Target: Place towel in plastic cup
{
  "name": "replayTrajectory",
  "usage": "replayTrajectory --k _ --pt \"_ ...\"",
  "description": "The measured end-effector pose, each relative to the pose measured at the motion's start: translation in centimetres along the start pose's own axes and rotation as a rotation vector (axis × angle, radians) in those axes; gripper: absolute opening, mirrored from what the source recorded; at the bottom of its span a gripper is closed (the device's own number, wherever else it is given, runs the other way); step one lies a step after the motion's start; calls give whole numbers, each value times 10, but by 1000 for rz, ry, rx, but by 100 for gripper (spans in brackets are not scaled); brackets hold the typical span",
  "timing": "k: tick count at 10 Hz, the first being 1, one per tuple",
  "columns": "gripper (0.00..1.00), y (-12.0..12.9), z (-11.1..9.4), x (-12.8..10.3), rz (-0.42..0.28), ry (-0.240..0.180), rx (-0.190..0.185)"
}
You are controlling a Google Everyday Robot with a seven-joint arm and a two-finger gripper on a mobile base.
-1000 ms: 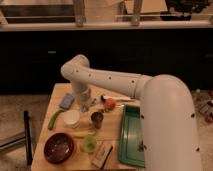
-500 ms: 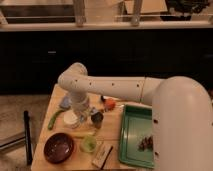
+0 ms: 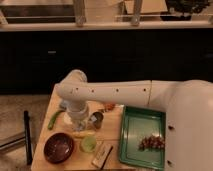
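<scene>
Arm: moved level over the left part of the wooden surface (image 3: pixel 112 127) | hand (image 3: pixel 79 122): above it, by the small metal cup (image 3: pixel 96 120), grip state cannot tell | pale folded towel: hidden now, earlier near left edge | step: probably reaching for it.

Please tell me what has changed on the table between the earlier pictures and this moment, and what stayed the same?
The arm moved over the table's left side at about the same height; its wrist now covers the spot where a white cup stood. The gripper is hidden below the wrist, near the metal cup. No grasp or release is visible. The green tray, dark red bowl and green cup stayed put.
</scene>
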Motion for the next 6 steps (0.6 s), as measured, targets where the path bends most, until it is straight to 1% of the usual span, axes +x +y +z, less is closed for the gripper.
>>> replayTrajectory --k 6 --pt "4 0 25 -30 -117 -99 17"
